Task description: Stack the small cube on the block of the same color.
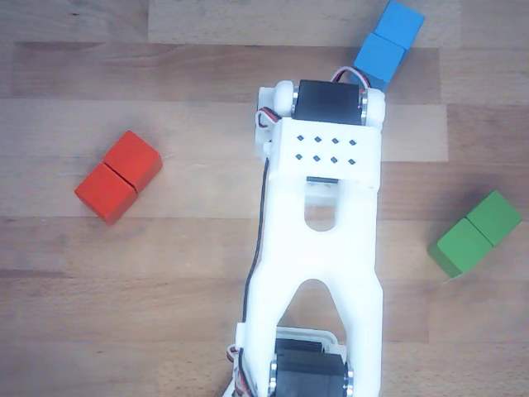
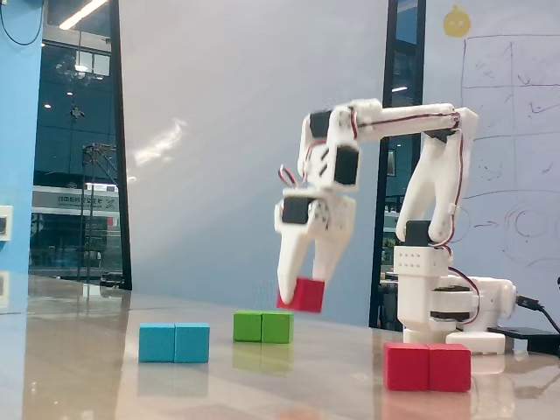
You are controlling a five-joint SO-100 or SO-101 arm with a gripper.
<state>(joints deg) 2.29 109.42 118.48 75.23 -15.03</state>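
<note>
In the fixed view my gripper (image 2: 300,293) is shut on the small red-orange cube (image 2: 305,295) and holds it in the air, well above the table. The red-orange oblong block (image 2: 428,367) with a seam across its middle lies on the table, lower and to the right of the cube, near the arm's base. In the other view the same block (image 1: 119,177) lies at the left, apart from the arm; the white arm hides the gripper and the cube there.
A blue oblong block (image 2: 174,342) lies at the left in the fixed view and at the top (image 1: 388,45) in the other view. A green oblong block (image 2: 263,326) lies behind the gripper, at the right (image 1: 476,233) in the other view. The arm's base (image 2: 446,302) stands at the right.
</note>
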